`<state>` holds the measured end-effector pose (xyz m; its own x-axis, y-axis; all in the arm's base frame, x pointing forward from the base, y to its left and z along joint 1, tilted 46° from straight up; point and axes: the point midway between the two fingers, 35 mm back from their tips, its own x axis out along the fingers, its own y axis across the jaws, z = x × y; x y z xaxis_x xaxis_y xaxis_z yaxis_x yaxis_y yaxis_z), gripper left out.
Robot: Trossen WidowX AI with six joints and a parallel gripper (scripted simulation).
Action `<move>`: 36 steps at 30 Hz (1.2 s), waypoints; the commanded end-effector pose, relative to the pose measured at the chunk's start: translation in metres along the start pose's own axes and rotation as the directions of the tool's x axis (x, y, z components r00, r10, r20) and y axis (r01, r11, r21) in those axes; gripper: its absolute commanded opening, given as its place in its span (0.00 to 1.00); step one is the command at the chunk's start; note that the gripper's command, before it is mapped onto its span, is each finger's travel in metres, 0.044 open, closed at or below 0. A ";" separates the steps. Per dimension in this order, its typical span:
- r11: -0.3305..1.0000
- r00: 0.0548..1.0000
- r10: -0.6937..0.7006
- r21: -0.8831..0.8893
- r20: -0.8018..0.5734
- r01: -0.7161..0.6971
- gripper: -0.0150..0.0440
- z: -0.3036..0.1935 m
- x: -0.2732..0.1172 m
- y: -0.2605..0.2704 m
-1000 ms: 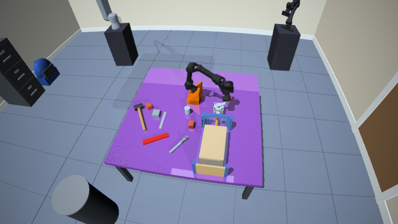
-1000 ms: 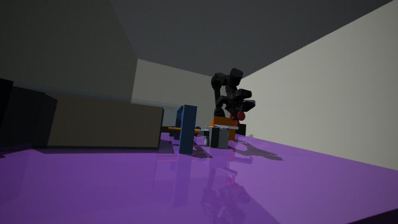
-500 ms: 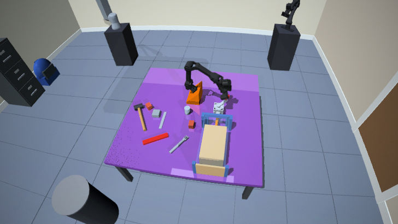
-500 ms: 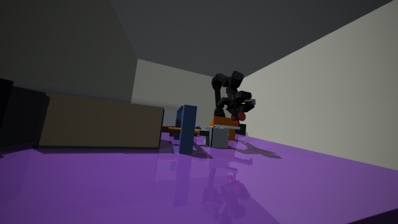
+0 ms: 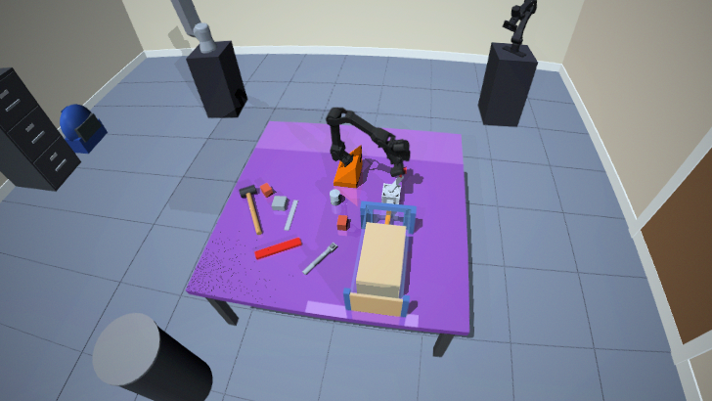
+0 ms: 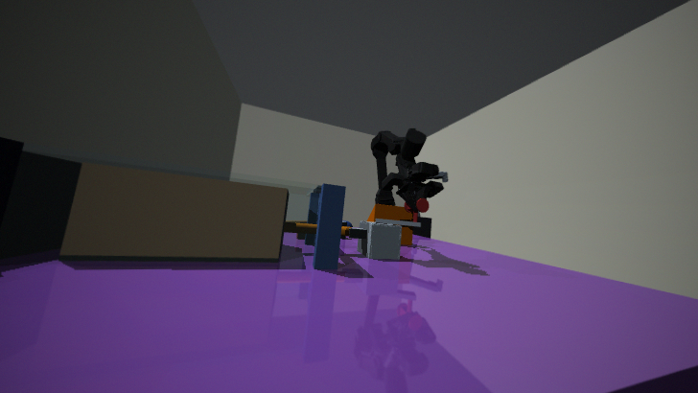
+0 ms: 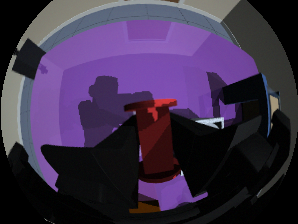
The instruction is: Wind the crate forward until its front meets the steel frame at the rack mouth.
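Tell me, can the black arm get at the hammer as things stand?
Probably not right now: its jaws are shut on the red grip of the winch handle, away from the hammer.

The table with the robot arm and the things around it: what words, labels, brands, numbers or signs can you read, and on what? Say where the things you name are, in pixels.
There are none that I can read.
The blue box-shaped crate holder does not come into it: no lettering shows on the tan box-shaped crate [image 5: 382, 253] [image 6: 175, 212], the white square winch [image 5: 390, 199] [image 6: 384, 241] or the red spool-shaped grip [image 6: 422, 204] [image 7: 156, 140].
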<state>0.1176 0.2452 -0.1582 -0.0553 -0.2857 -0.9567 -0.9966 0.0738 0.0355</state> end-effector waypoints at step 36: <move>1.000 0.999 0.013 0.001 -0.046 -0.013 0.25 -0.081 -0.034 0.000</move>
<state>0.1095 0.1961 -0.1116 -0.0830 -0.2876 -0.9541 -0.9952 0.0737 0.0644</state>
